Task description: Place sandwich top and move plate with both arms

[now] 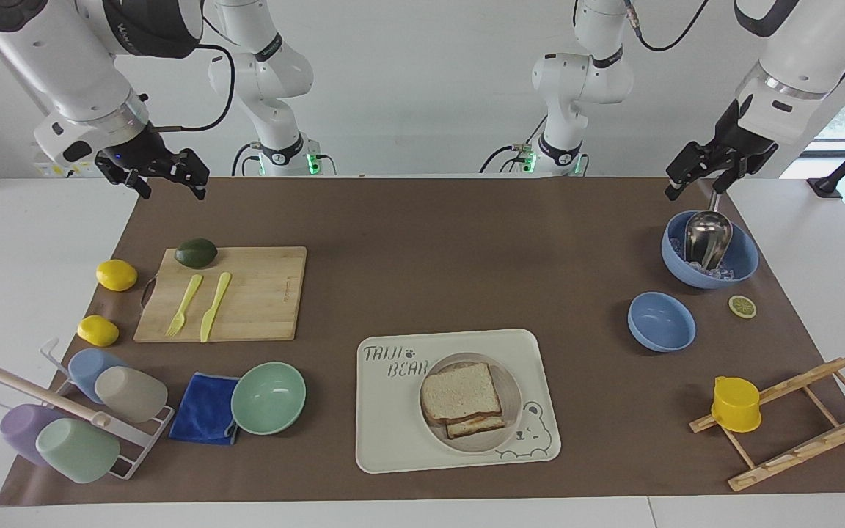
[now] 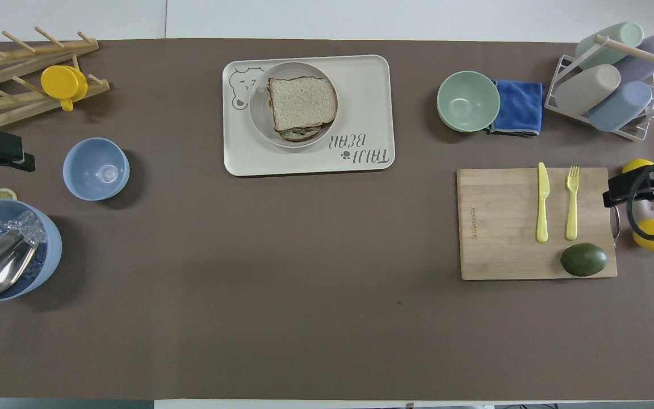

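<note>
Cream tray (image 1: 393,440) — printed "TAIJI BEAR" — under the plate (image 1: 508,411).

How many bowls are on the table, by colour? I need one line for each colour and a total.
Blue bowls: 2, one with ice and a scoop, one empty
Mint-green bowl: 1
Total: 3

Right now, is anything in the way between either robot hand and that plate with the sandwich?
Nothing visible. Both grippers are high above the empty blue bowl and the cutting board that lie between them and the plate on the tray.
</note>
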Action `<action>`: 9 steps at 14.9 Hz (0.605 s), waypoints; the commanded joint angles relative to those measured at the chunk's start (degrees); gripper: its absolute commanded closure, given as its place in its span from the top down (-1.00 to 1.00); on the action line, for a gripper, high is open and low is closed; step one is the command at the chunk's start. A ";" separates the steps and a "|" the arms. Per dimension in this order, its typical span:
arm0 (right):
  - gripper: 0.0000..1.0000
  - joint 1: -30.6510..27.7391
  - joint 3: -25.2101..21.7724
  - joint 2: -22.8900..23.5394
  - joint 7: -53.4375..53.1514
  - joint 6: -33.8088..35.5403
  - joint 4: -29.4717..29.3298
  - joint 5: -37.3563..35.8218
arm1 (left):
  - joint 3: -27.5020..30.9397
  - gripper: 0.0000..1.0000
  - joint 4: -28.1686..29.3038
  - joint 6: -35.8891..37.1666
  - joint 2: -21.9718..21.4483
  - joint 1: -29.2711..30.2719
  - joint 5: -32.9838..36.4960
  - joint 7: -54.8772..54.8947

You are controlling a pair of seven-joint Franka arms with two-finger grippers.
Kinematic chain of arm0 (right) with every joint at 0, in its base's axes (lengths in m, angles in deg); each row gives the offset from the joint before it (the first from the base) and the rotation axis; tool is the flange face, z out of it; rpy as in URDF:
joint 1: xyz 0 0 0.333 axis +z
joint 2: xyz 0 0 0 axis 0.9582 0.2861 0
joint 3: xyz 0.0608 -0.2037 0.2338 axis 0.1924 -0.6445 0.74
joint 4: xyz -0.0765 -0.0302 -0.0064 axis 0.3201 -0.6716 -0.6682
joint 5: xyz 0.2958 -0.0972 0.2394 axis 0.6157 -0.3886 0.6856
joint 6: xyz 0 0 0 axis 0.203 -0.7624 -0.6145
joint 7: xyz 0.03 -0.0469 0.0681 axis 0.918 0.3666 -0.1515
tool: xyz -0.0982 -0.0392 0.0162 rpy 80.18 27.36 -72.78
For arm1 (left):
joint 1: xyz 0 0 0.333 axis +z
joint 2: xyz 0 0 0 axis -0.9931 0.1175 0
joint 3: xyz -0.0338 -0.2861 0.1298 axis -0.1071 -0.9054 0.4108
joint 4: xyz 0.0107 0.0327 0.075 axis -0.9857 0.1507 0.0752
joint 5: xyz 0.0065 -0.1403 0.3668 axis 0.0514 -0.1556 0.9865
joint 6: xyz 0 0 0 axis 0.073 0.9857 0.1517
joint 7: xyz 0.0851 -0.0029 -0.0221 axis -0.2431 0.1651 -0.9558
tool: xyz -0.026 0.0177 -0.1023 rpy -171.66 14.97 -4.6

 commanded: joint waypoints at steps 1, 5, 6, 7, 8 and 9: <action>1.00 -0.42 0.19 -1.19 -0.51 -0.43 1.33 0.28 | -3.75 1.00 4.03 1.72 -2.79 3.46 1.55 2.47; 1.00 -0.42 0.19 -1.27 -0.51 -0.43 1.33 0.28 | -3.67 1.00 15.27 -6.79 -7.54 2.76 2.07 5.73; 1.00 -0.42 0.19 -1.27 -0.51 -0.43 1.33 0.28 | -4.19 1.00 16.08 -7.68 -7.46 3.11 2.08 5.64; 1.00 -0.42 0.19 -1.19 -0.51 -0.43 1.33 0.28 | -5.24 1.00 16.26 -8.47 -6.93 3.55 2.08 5.82; 1.00 -0.42 0.19 -1.18 -0.51 -0.43 1.33 0.28 | -5.68 1.00 16.35 -9.09 -6.58 4.42 2.08 5.91; 1.00 -0.42 0.19 -1.18 -0.51 -0.43 1.33 0.28 | -6.56 1.00 16.09 -9.35 -6.05 5.22 2.25 6.08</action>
